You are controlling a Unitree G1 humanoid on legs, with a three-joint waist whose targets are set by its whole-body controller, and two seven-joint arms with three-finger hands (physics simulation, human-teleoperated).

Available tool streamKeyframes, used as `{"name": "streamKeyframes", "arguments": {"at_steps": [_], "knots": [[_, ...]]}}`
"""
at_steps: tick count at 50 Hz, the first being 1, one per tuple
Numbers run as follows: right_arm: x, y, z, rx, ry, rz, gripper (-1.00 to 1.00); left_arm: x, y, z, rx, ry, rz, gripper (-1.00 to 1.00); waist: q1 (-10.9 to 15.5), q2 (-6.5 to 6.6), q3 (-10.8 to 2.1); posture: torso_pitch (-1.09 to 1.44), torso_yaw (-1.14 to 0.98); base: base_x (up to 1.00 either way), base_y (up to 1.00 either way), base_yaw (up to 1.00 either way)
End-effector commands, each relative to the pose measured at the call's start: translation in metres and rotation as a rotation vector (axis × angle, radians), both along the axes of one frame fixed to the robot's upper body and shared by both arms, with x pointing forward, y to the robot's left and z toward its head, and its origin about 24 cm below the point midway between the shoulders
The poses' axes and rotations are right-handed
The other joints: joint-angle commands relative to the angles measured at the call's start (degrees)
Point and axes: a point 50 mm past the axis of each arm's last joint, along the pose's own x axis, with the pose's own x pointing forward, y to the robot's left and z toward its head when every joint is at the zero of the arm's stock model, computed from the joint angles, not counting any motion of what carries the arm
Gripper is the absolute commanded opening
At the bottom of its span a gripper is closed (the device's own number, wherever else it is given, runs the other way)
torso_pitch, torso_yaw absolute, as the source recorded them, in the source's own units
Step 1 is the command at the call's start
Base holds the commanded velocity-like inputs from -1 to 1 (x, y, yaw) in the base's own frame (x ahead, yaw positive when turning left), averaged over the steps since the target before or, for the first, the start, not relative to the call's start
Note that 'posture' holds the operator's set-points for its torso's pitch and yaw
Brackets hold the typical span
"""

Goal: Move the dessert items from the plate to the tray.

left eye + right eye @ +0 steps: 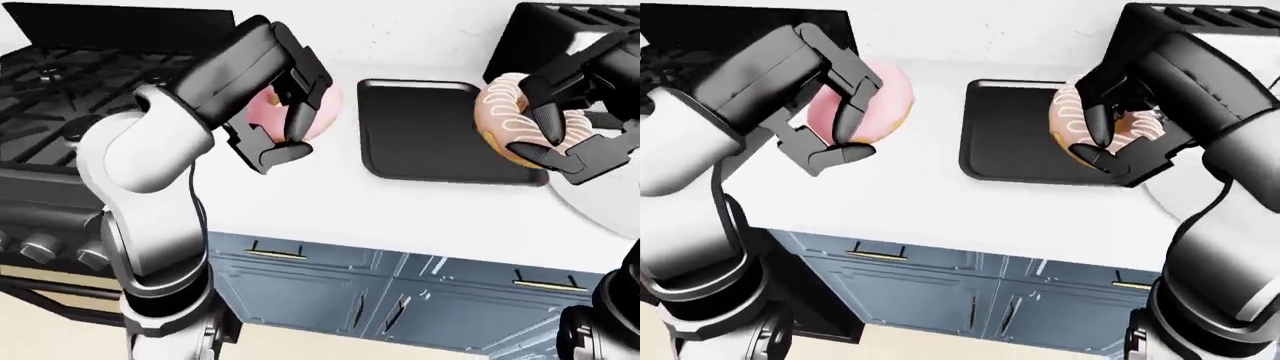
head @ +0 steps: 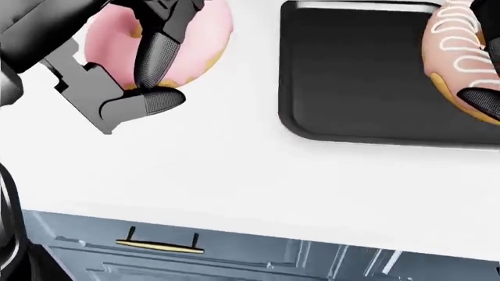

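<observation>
I am standing at a white surface (image 2: 234,175) with blue-grey cabinet doors (image 1: 330,300) below it. Taking the black tray (image 2: 351,76) as my landmark, a black stove (image 1: 70,97) is sitting far to the tray's left in the left-eye view, and a dark appliance (image 1: 575,30), too cropped to identify, is rising above the tray's top right corner. A white plate (image 1: 600,202), only partly in view, is lying just beyond the tray's right edge.

My left hand (image 1: 845,124) is hovering over the surface to the left of the tray, its fingers (image 2: 152,64) clenching a plain pink-frosted doughnut (image 2: 195,41). One fingertip is pressing against the frosted face while another is curling under the doughnut's lower rim. The doughnut is being held apart from the tray, clear of its left edge.

My right hand (image 1: 1095,139) is grasping a second doughnut (image 1: 505,120), pink with white icing stripes, and is holding it tilted on edge over the tray's right side. Dark fingers (image 1: 548,124) are wrapping across its striped face and beneath it. I cannot tell whether this doughnut is touching the tray.
</observation>
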Motion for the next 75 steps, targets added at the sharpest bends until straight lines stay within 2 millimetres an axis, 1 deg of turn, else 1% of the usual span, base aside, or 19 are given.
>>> {"name": "streamKeyframes", "arguments": {"at_steps": [1, 2, 4, 9, 10, 11, 14, 20, 24, 25, 28, 30, 36, 44, 50, 57, 66, 73, 75], "knots": [[-0.007, -0.005, 0.006, 0.001, -0.036, -0.031, -1.00, -0.004, -0.004, 0.009, -0.005, -0.048, -0.009, -1.00, -1.16, 0.82, -1.02, 0.00, 0.00, 0.00, 0.00, -1.00], [-0.008, -0.007, 0.006, 0.004, -0.035, -0.034, -1.00, -0.004, -0.004, 0.009, -0.004, -0.050, -0.010, -1.00, -0.83, 1.06, -0.29, 0.00, 0.00, 0.00, 0.00, -1.00], [-0.010, -0.008, 0.007, 0.005, -0.036, -0.037, -1.00, -0.006, -0.006, 0.011, -0.003, -0.052, -0.013, -1.00, -0.72, -0.76, -0.68, 0.00, 0.00, 0.00, 0.00, -1.00], [-0.013, -0.010, 0.008, 0.003, -0.043, -0.038, -1.00, -0.008, -0.010, 0.017, 0.000, -0.062, -0.027, -1.00, -0.34, -4.26, 0.40, 0.00, 0.00, 0.00, -0.03, -0.59], [-0.014, -0.009, 0.009, 0.000, -0.045, -0.035, -1.00, -0.009, -0.010, 0.017, 0.001, -0.062, -0.027, -1.00, 0.04, -6.51, -0.54, 0.00, 0.00, 0.00, 0.00, 0.00], [-0.014, -0.009, 0.009, 0.001, -0.047, -0.033, -1.00, -0.008, -0.010, 0.017, 0.001, -0.063, -0.027, -1.00, 0.42, -5.51, -0.48, 0.00, 0.00, 0.00, 0.00, 0.00], [-0.014, -0.008, 0.012, 0.005, -0.053, -0.028, -1.00, -0.009, -0.010, 0.018, 0.006, -0.062, -0.029, -1.00, 0.02, -7.68, 0.69, 0.00, 0.00, 0.00, 0.00, 0.00], [-0.017, -0.009, 0.018, 0.001, -0.065, -0.024, -1.00, -0.013, -0.013, 0.026, 0.008, -0.073, -0.035, -1.00, -0.04, -5.97, 2.42, 0.00, 0.00, 0.00, 0.00, 0.00], [-0.014, -0.005, 0.019, -0.009, -0.060, -0.016, -1.00, -0.015, -0.016, 0.029, 0.009, -0.080, -0.043, -1.00, -1.50, -1.77, 0.41, 0.00, 0.00, 0.00, 0.00, 0.00], [-0.013, -0.005, 0.019, -0.012, -0.058, -0.017, -1.00, -0.015, -0.016, 0.029, 0.009, -0.080, -0.044, -1.00, -1.13, -3.88, 0.97, 0.00, 0.00, 0.00, 0.00, 0.00], [-0.014, -0.008, 0.021, -0.008, -0.062, -0.028, -1.00, -0.016, -0.019, 0.031, 0.007, -0.085, -0.052, -1.00, -0.66, -4.88, -0.22, 0.00, 0.00, 0.00, 0.00, 0.00], [-0.017, -0.013, 0.018, -0.006, -0.059, -0.040, -1.00, -0.015, -0.023, 0.031, 0.005, -0.085, -0.059, -1.00, -0.42, -5.68, -0.18, 0.00, 0.00, 0.00, 0.00, 0.00], [-0.023, -0.025, 0.015, 0.010, -0.059, -0.067, -1.00, -0.011, -0.040, 0.030, 0.001, -0.082, -0.086, -1.00, 0.24, -6.01, -0.44, 0.00, 0.00, 0.00, 0.00, 0.00], [-0.036, -0.040, 0.016, 0.026, -0.070, -0.103, -1.00, -0.013, -0.090, 0.025, 0.035, -0.080, -0.136, -1.00, 0.81, -6.67, -0.38, 0.00, 0.00, 0.00, 0.00, 0.00], [-0.047, -0.050, 0.015, 0.042, -0.078, -0.122, -1.00, -0.001, -0.121, 0.002, 0.082, -0.056, -0.139, -1.00, 1.05, -7.36, -0.30, 0.00, 0.00, 0.00, 0.00, 0.00], [-0.048, -0.052, 0.010, 0.047, -0.075, -0.125, -1.00, 0.016, -0.143, -0.021, 0.089, -0.051, -0.119, -1.00, 0.99, -8.20, -0.40, 0.00, 0.00, 0.00, 0.00, 0.00], [-0.047, -0.054, 0.005, 0.048, -0.073, -0.126, -1.00, 0.019, -0.161, -0.041, 0.084, -0.026, -0.143, -1.00, 0.89, -9.07, -0.42, 0.00, 0.00, 0.00, 0.00, 0.00], [-0.045, -0.053, 0.003, 0.048, -0.070, -0.124, -1.00, 0.015, -0.167, -0.051, 0.101, -0.020, -0.153, -0.53, 0.78, -9.25, -0.58, 0.00, 0.00, 0.00, 0.00, 0.00], [-0.047, -0.053, 0.003, 0.049, -0.070, -0.125, -1.00, 0.014, -0.169, -0.054, 0.108, -0.021, -0.155, -0.19, 0.75, -9.29, -0.60, 0.00, 0.00, 0.00, 0.00, 0.00]]}}
